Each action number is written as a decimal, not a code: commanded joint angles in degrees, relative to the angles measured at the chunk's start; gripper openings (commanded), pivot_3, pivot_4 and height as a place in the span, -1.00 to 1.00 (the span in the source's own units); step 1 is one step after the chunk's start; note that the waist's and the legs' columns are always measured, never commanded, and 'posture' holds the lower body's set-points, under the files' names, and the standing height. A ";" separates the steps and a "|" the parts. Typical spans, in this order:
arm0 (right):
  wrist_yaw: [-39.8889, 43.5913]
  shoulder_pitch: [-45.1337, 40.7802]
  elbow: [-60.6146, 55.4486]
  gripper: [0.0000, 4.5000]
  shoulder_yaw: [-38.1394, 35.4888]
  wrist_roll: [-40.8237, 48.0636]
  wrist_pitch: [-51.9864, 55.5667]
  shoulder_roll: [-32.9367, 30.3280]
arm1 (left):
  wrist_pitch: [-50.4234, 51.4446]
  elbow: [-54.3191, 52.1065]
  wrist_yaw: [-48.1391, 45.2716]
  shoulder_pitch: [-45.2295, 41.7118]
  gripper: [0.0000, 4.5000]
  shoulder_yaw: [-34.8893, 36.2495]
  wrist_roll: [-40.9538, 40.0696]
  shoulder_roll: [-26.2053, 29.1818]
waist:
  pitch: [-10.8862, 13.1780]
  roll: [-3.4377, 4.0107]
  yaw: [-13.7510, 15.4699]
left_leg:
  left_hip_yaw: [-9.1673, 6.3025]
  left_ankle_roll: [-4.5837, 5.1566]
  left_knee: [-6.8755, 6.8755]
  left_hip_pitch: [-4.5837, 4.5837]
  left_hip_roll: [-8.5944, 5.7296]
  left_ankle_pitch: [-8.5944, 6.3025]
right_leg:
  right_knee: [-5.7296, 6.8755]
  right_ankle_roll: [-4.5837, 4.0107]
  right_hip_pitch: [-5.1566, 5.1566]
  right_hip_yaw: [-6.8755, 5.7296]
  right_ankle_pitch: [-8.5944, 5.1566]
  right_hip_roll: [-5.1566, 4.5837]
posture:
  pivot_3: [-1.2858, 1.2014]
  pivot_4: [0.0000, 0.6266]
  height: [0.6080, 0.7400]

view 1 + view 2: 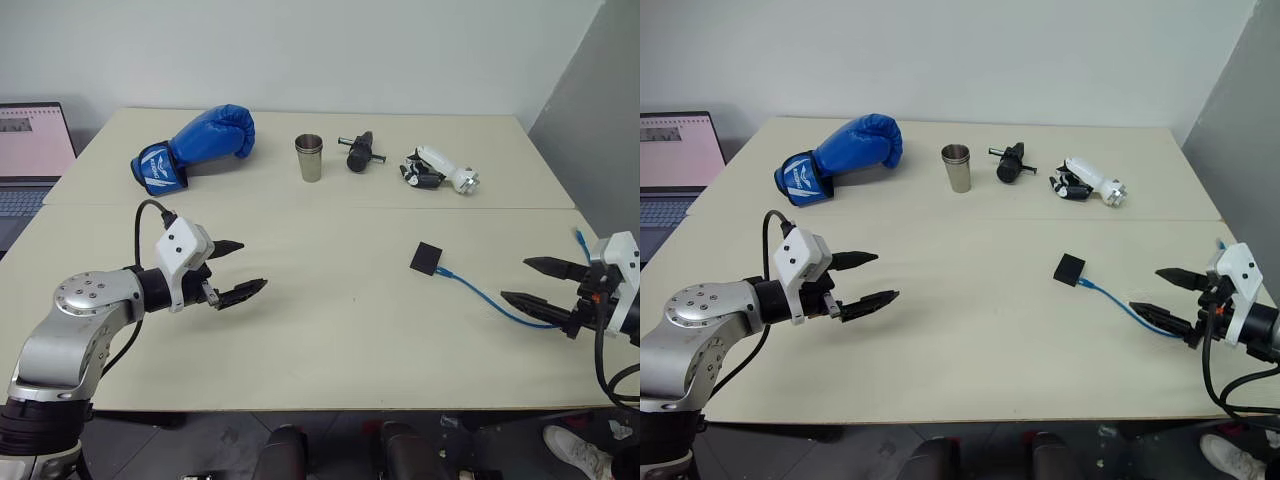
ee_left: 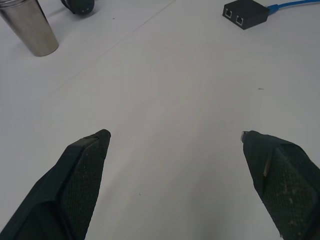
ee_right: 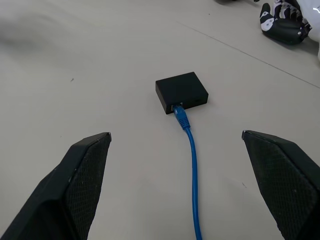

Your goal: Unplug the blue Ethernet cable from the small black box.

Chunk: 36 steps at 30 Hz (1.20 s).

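Claws both wide, empty: left claw [image 1: 236, 268], right claw [image 1: 532, 281]; blue Ethernet cable [image 3: 192, 165] plugged into small black box [image 3: 181, 91].

Looks like a lab or test room. Two plain pale surfaces [image 1: 300, 330] pushed together, bare white wall behind, grey partition at right. An open laptop [image 1: 30, 150] sits at the left edge. Odd mix of trial objects along the back: blue boxing glove [image 1: 195, 147], steel cup [image 1: 309, 157], black cylindrical tool [image 1: 359, 152], a white-and-black gadget [image 1: 438, 170].
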 commanded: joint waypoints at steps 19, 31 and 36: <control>0.46 -2.76 0.34 0.98 0.76 -0.71 -1.04 0.39 | -1.30 -0.10 -0.27 -1.44 1.00 1.32 0.24 0.87 | 0.00 0.00 0.02 | 0.00 0.00 0.00 0.00 0.00 0.00 | 0.00 0.00 0.00 0.00 0.00 0.00 | 0.03 -0.52 1.00; -0.95 -4.11 -1.76 0.98 3.56 -1.35 0.83 0.20 | -0.35 -2.50 -10.57 -3.96 1.00 -0.16 -4.82 4.30 | 0.00 0.01 -0.03 | 0.02 0.00 0.01 0.00 0.00 0.00 | 0.02 -0.01 -0.01 -0.03 0.00 0.01 | 0.03 -0.52 1.00; -3.42 -9.76 -0.38 0.98 12.10 -5.40 3.63 0.65 | 1.84 -4.65 -13.75 -8.13 1.00 -4.53 -5.61 4.95 | 0.01 0.00 -0.11 | 0.01 0.00 0.04 0.00 0.00 0.00 | 0.02 0.03 0.00 -0.03 0.01 0.01 | 0.03 -0.52 1.00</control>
